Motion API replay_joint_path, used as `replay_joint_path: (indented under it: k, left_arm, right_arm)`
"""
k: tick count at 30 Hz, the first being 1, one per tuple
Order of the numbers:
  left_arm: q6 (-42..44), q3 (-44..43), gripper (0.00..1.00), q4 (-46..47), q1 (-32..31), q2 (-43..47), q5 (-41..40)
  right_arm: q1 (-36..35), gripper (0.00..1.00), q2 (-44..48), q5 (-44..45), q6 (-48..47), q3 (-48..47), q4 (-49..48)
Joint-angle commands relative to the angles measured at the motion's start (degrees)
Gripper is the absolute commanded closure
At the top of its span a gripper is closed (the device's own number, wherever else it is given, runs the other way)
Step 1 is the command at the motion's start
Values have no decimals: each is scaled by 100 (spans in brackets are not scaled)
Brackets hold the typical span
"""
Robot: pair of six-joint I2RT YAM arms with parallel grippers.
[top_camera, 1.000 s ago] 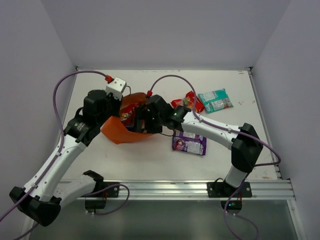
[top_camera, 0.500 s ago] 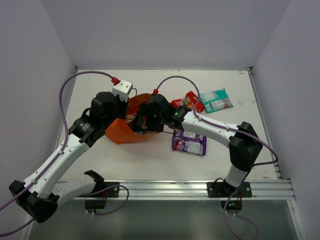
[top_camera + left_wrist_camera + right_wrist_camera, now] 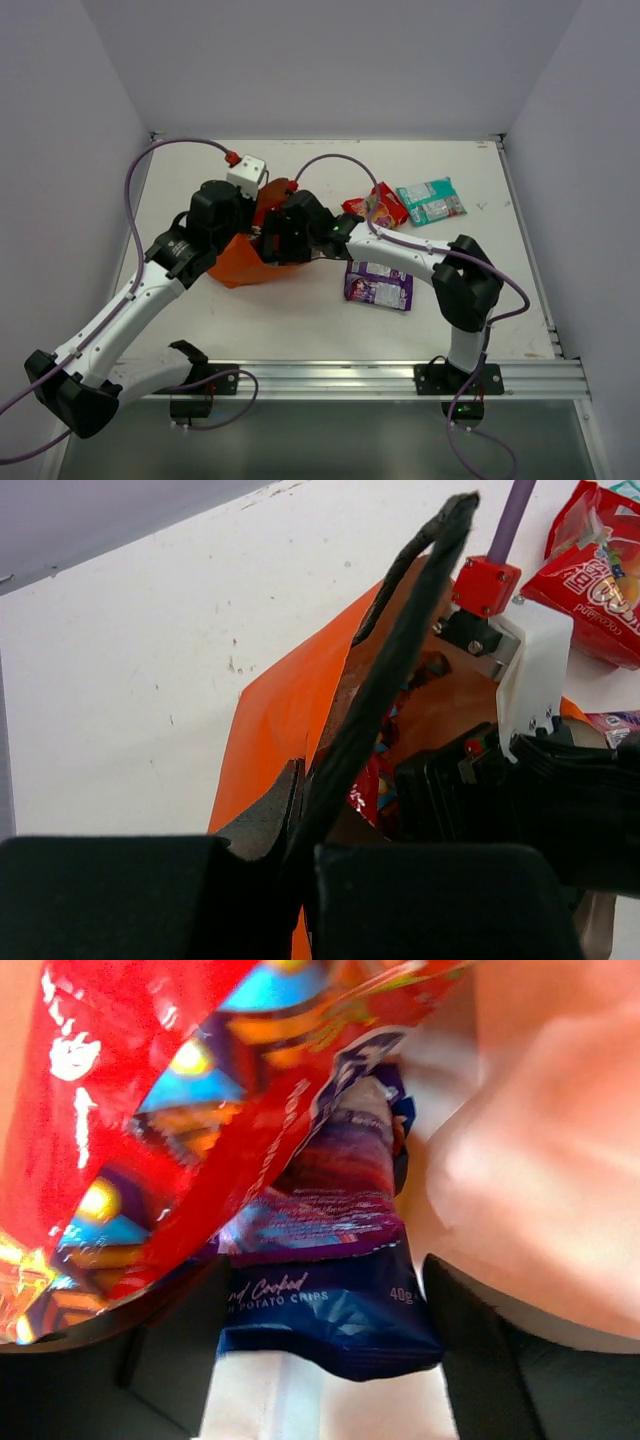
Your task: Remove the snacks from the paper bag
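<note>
my right claw [image 3: 320, 1352], spread wide, has slid deeper into the paper bag [image 3: 233, 269], seemingly straddling a blue chip packet [image 3: 326, 1312]; my left claw [image 3: 305, 852] pinches its edge.

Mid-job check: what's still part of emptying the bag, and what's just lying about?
In the job: paper bag, pinched by left gripper; inner red packet and dark blue packet, right gripper open around the blue one.
Lying about, already out: loose red packet, teal packet, purple packet.

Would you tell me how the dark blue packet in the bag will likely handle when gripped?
Probably light and puffy: the dark blue packet is labelled potato chips, so a squeeze may crush them. Its glossy film looks slippery, and the overlapping red packet may drag along.
</note>
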State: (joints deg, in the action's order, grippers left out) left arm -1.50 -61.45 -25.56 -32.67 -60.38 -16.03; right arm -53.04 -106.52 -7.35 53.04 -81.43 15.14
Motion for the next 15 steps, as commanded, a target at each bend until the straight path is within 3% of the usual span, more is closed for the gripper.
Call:
replay_joint_path:
  k: [1,7,12,15]
  left_arm:
    - [-70,-210,100,587,-12,9,-357]
    - [-79,-104,100,710,-12,61,-409]
    - [18,-16,100,702,-12,184,-541]
    - [44,98,100,702,-12,281,-585]
  right_arm:
    - [-189,25,-167,-547,-399,-250,94]
    - [-242,55,-536,-864,-575,-602,226]
    - [-251,99,-414,-627,-812,-602,271]
    - [-251,100,-124,-355,-1040,-576,244]
